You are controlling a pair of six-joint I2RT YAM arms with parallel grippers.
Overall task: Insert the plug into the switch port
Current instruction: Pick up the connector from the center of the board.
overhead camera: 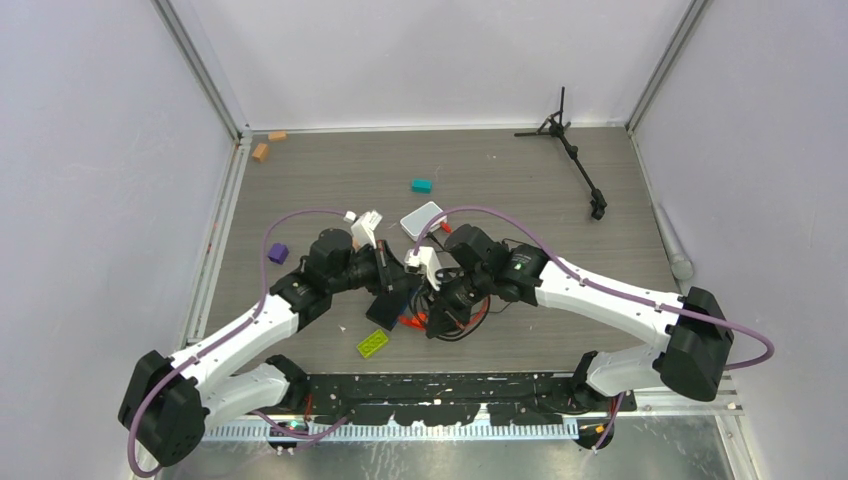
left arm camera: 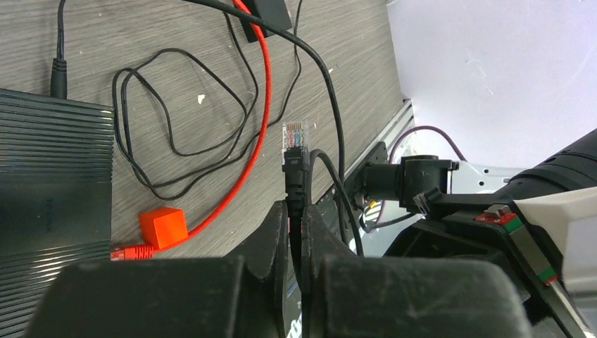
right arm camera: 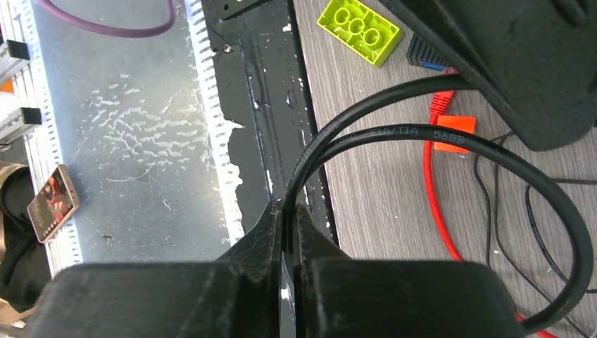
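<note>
Wood-grain table (overhead camera: 500,160), matte, bearing two white-and-black arms that meet at its near centre. Switch (left arm camera: 56,183): dark flat box with a finely ribbed top, shown close only in the left wrist view. Black cable (right arm camera: 422,134): thick, smooth and round, printed with white lettering, looping across the right wrist view. The right gripper (right arm camera: 288,211) is clamped on it, jaws nearly touching. Left gripper (left arm camera: 294,211): likewise closed on black cable, just behind a clear moulded connector (left arm camera: 296,134) that stands beyond the fingertips. Red cable (left arm camera: 264,105): thin, glossy, curving over the table. Lime studded brick (right arm camera: 359,29): seen in the right wrist and overhead views only. Orange cube (left arm camera: 163,227): touching the red cable. The plug (left arm camera: 130,250): red-booted tip on the table against the switch's edge, left of the left fingers, gripped by neither hand. Whether it sits in a port cannot be told.
</note>
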